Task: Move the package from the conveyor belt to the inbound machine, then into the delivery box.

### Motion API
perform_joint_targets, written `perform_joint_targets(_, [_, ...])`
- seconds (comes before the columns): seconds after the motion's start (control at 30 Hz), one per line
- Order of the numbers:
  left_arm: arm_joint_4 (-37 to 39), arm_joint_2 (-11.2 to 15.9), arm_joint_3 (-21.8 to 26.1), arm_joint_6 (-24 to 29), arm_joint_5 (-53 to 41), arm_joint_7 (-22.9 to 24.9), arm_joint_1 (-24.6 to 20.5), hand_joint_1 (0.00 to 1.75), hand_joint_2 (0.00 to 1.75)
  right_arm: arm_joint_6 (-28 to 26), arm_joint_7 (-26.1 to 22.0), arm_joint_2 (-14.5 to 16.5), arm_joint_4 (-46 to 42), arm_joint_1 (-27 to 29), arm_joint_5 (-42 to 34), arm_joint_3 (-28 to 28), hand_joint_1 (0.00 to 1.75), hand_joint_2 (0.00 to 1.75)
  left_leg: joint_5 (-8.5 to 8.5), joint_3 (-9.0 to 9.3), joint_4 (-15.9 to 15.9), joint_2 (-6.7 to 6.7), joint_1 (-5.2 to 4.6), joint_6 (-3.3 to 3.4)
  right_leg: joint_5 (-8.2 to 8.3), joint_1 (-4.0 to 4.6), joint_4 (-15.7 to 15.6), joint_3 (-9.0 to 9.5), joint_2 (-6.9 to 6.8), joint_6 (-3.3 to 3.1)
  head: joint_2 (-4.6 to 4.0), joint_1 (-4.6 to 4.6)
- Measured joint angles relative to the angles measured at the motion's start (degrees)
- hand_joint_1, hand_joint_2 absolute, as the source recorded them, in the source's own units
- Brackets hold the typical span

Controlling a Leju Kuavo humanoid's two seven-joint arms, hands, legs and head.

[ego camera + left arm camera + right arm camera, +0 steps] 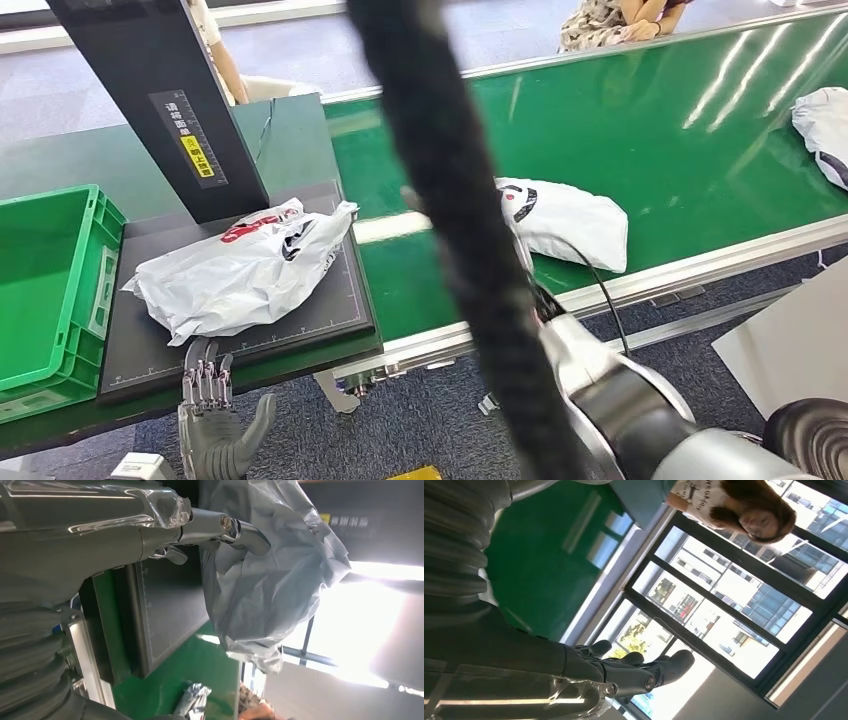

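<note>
Hovering at the near edge of the inbound machine: left robot hand, palm down, fingers spread, holding nothing. Lying just beyond its fingertips on the machine's dark plate: package, crumpled and unheld, probably resting there for scanning. Waiting just left of that robot hand for the final drop: delivery box. Reaching out over the conveyor belt, fingers loosely extended and gripping nothing: right robot hand. Lying farther along the belt: another bag.
</note>
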Motion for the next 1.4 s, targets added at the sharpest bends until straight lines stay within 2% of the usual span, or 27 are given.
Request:
perform_joint_targets(0.13, [-0.44, 0.26, -0.04, 0.78, -0.63, 0.00, 1.34, 0.00, 1.75, -3.06, -4.68, 0.68, -11.36, 20.13, 1.34, -3.28, 0.00, 1.75, -0.29, -0.07, -0.03, -0.18, 0.01, -0.05, -0.27, 0.01, 0.03, 0.05, -0.22, -0.10, 0.00, -0.01])
perform_joint_targets(0.2, [-0.43, 0.37, -0.09, 0.93, -1.27, 0.00, 1.80, 0.00, 1.75, -4.10, -5.26, 1.93, -15.58, 27.11, 2.00, -3.54, 0.00, 1.75, -0.40, -0.06, -0.05, 0.04, 0.02, -0.09, -0.35, 0.03, 0.03, 0.00, -0.06, -0.16, 0.00, -0.02])
perform_joint_targets(0.27, [-0.42, 0.40, -0.11, 0.84, -1.81, 0.00, 2.03, 0.00, 1.75, -4.86, -5.18, 3.17, -18.04, 31.48, 2.26, -3.37, 0.00, 1.75, -0.45, -0.04, -0.06, 0.21, 0.02, -0.12, -0.38, 0.03, 0.03, -0.04, 0.09, -0.17, 0.00, -0.02])
perform_joint_targets(0.47, [-0.14, 0.60, -0.11, -0.33, -2.55, 0.01, 2.52, 0.00, 1.75, -5.83, -4.65, 6.02, -21.55, 37.05, 1.57, -2.02, 0.00, 1.75, -0.46, 0.05, -0.06, 0.37, 0.00, -0.12, -0.38, 0.01, 0.02, -0.02, 0.20, -0.17, 0.00, -0.01])
perform_joint_targets(0.6, [0.16, 1.09, -0.11, -1.14, -4.05, 1.41, 2.51, 0.00, 1.75, -6.07, -4.85, 7.36, -22.14, 38.21, 1.11, -1.06, 0.00, 1.75, -0.45, 0.09, -0.05, 0.39, 0.00, -0.11, -0.38, 0.00, 0.03, 0.01, 0.21, -0.17, 0.00, -0.01])
perform_joint_targets(0.7, [1.23, 2.57, -0.11, -0.50, -8.03, 3.56, 1.05, 0.00, 1.75, -6.06, -5.93, 8.53, -21.82, 38.31, -1.34, -0.35, 0.00, 1.75, -0.44, 0.11, -0.05, 0.39, 0.00, -0.12, -0.37, 0.01, 0.03, 0.00, 0.22, -0.17, 0.00, -0.02])
perform_joint_targets(0.83, [6.26, 6.45, -0.05, 0.51, -12.22, 4.68, -6.20, 0.00, 0.00, -5.93, -7.28, 10.03, -20.94, 38.10, -3.85, -0.14, 0.00, 1.75, -0.35, 0.15, -0.05, 0.37, 0.01, -0.17, -0.34, 0.03, 0.06, -0.01, 0.21, -0.23, 0.00, -0.03])
perform_joint_targets(0.97, [13.20, 11.59, -0.69, 3.56, -19.93, 7.14, -19.02, 0.00, 1.75, -4.65, -7.87, 10.82, -20.80, 38.15, -3.95, -0.09, 0.00, 1.75, -0.17, 0.14, -0.05, 0.38, 0.03, -0.23, -0.21, 0.05, 0.15, -0.02, 0.22, -0.36, 0.00, -0.03])
perform_joint_targets(1.07, [18.88, 16.05, -1.85, 2.85, -25.59, 10.83, -29.85, 0.00, 1.75, -3.19, -8.05, 11.44, -20.65, 38.08, -4.19, -0.10, 0.00, 1.75, -0.10, 0.17, -0.05, 0.41, 0.03, -0.25, -0.14, 0.05, 0.19, -0.03, 0.26, -0.41, 0.00, -0.04])
perform_joint_targets(1.17, [24.91, 19.30, -3.43, -0.83, -28.14, 13.71, -38.88, 0.00, 1.75, -1.97, -8.20, 12.11, -20.31, 37.98, -4.62, -0.15, 0.00, 1.75, -0.08, 0.18, -0.04, 0.42, 0.03, -0.26, -0.12, 0.05, 0.20, -0.04, 0.29, -0.42, 0.00, -0.04])
perform_joint_targets(1.4, [36.51, 23.45, -7.76, -11.74, -30.37, 21.36, -55.77, 0.00, 1.75, 0.22, -8.25, 13.78, -20.10, 37.38, -4.15, -0.54, 0.00, 1.75, -0.08, 0.10, -0.03, 0.43, 0.03, -0.27, -0.11, 0.05, 0.21, -0.12, 0.30, -0.42, 0.00, -0.05])
